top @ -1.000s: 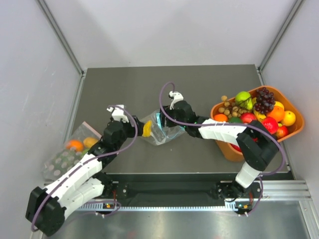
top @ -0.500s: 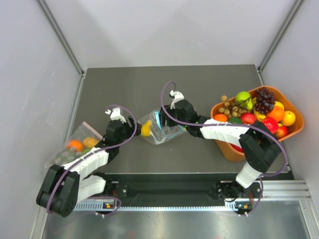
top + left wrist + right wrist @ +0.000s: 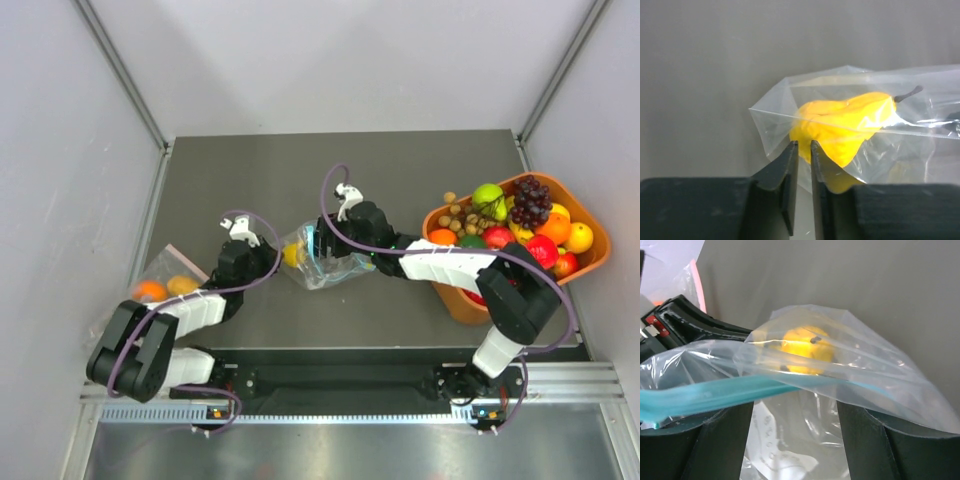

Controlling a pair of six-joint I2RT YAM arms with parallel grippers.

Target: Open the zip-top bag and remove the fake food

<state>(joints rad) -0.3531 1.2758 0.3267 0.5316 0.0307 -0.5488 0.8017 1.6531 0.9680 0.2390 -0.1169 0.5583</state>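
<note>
The zip-top bag (image 3: 325, 262) lies crinkled at the middle of the dark table, between my two grippers. A yellow pear-shaped piece of fake food (image 3: 292, 255) sits inside its left end. In the left wrist view my left gripper (image 3: 803, 145) has its jaws drawn almost together on the bag's (image 3: 890, 145) clear corner, right under the yellow fruit (image 3: 840, 125). My right gripper (image 3: 795, 410) stands open at the bag's other end. The teal zip strip (image 3: 705, 392) and the clear film drape over both its spread fingers, and the yellow fruit (image 3: 805, 347) shows beyond them.
An orange basket (image 3: 590, 262) heaped with plastic fruit, nuts and a grape bunch stands at the right, under the right arm's elbow. A second clear bag (image 3: 150, 295) with a pinkish edge and orange fruit inside lies at the left table edge.
My left gripper has moved down to the bag's corner and its jaws have gone from wide to nearly together on the film. The right gripper has stayed spread.
</note>
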